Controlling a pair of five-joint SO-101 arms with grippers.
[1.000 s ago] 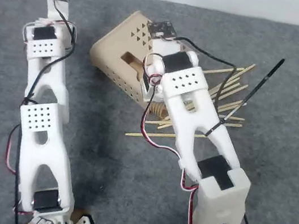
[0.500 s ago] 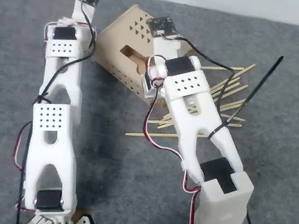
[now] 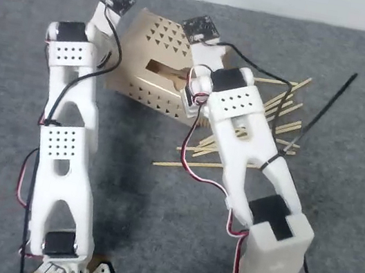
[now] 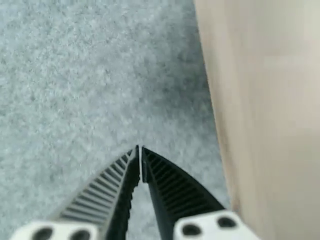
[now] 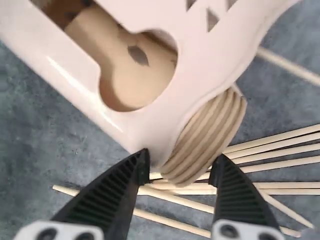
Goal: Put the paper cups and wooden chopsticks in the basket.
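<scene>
Table (image 3: pixel 156 209): grey felt top. There is open room across the near middle between the two arms and along the right edge.
Left arm (image 3: pixel 71 90): stretched toward the far edge, with its wrist just beside the basket's left wall.
Right arm (image 3: pixel 250 148): reaches over the chopsticks. In the high view its wrist covers the basket's near right corner.
Basket (image 3: pixel 155 55): beige with triangle holes, tipped over near the middle of the far edge. The left wrist view shows it as a plain wall (image 4: pixel 265 100). The right wrist view shows its handle cut-out (image 5: pixel 165 40) with a tan rounded body behind it.
Paper cups (image 5: pixel 205 145): a stack of rims lying sideways, poking out of the basket's mouth and on top of the chopsticks.
Wooden chopsticks (image 3: pixel 286 105): scattered on the felt right of the basket, fanned toward the right edge, some under the right arm. Up close they cross beneath the cups (image 5: pixel 280 150).
Left claw (image 4: pixel 139 150): clenched, tips together, empty, low over bare felt and near the basket wall.
Right claw (image 5: pixel 182 157): released, with fingers either side of the cup rims. One tip is against the basket's corner.
Black cable tie (image 3: pixel 319 117): sticks out from the right arm toward the right edge.
</scene>
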